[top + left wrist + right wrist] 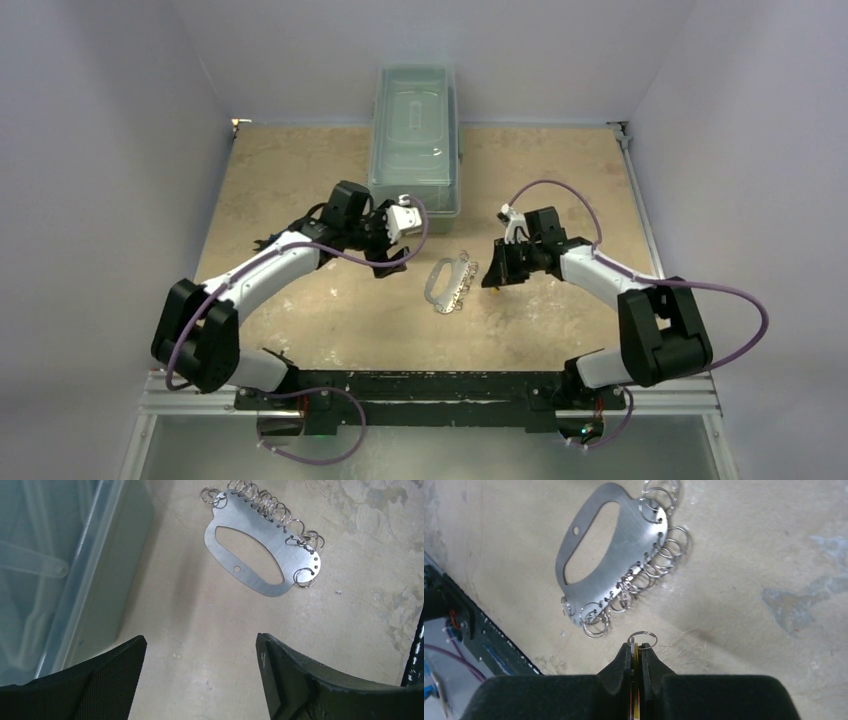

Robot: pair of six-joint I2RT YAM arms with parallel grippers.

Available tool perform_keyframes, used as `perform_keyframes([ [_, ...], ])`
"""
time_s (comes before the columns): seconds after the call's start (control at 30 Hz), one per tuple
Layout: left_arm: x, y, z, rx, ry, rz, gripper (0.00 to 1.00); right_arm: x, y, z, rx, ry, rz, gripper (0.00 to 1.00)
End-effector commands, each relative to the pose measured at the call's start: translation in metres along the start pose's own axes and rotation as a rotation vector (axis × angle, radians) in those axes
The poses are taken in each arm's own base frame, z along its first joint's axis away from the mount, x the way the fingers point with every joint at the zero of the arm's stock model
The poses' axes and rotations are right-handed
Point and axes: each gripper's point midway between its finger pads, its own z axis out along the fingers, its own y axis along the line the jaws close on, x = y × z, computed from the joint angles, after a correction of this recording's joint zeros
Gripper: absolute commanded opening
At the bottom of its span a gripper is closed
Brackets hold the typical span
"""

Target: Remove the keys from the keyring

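The keyring [447, 283] lies flat on the table between my grippers. It is a silvery oval plate with a long slot, seen in the left wrist view [270, 540] and the right wrist view [634, 545]. Several small wire rings [659, 560] hang along one edge. My right gripper [492, 280] [639, 647] is shut on the yellow-headed key [636, 680], with a thin silvery piece beside it. A small ring [642, 632] pokes out of the tips, apart from the plate. My left gripper [390, 264] [200, 642] is open and empty, short of the plate. No fan of silvery keys shows.
A clear lidded plastic box [414, 135] stands at the back centre, close behind the left gripper. The black base rail [420, 385] runs along the near table edge and shows in the right wrist view [474, 630]. Grey walls enclose the table.
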Motion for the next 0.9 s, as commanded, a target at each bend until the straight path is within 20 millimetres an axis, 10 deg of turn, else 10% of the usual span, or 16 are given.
perform_keyframes([
  [0.0, -0.015, 0.003, -0.036, -0.068, -0.018, -0.044, 0.82, -0.005, -0.018, -0.004, 0.121, -0.067, 0.081, 0.11],
  [0.27, -0.007, 0.02, -0.08, -0.23, -0.044, -0.244, 0.98, 0.001, -0.033, -0.005, 0.199, -0.082, 0.122, 0.33],
  [0.87, 0.027, 0.074, -0.168, -0.502, -0.127, -0.749, 0.99, -0.016, -0.02, -0.045, 0.232, -0.2, 0.087, 0.99],
])
